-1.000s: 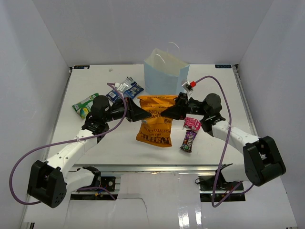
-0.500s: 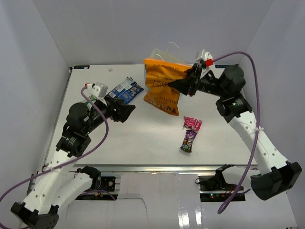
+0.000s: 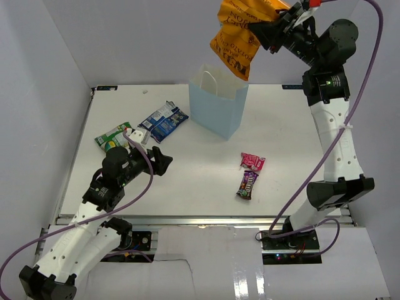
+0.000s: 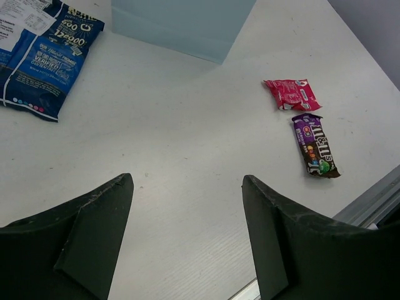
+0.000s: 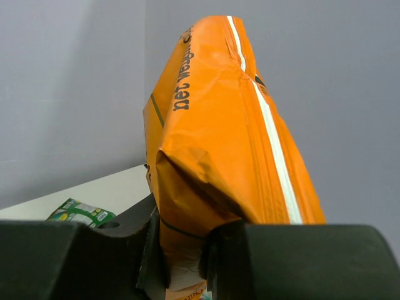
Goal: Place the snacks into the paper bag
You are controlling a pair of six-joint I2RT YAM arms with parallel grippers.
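**Orange chip bag held high over the paper bag**

From above: the right gripper [image 3: 273, 26] pinches one long side of the orange chip bag [image 3: 239, 39]. The bag hangs well above the upright paper bag [image 3: 215, 107], probably so that its lower end clears the rim and slides in lengthwise. The left gripper [image 3: 164, 161] hovers low, spread and empty, near the blue chip bag [image 3: 164, 120] and green packet [image 3: 112, 135].

Left wrist: the wide-apart fingers [image 4: 87, 240] frame only bare table [image 4: 187, 156]. The pink packet [image 4: 290, 94] and candy pack [image 4: 315, 145] lie further right.

Right wrist: the jaws squeeze the orange bag's long side.
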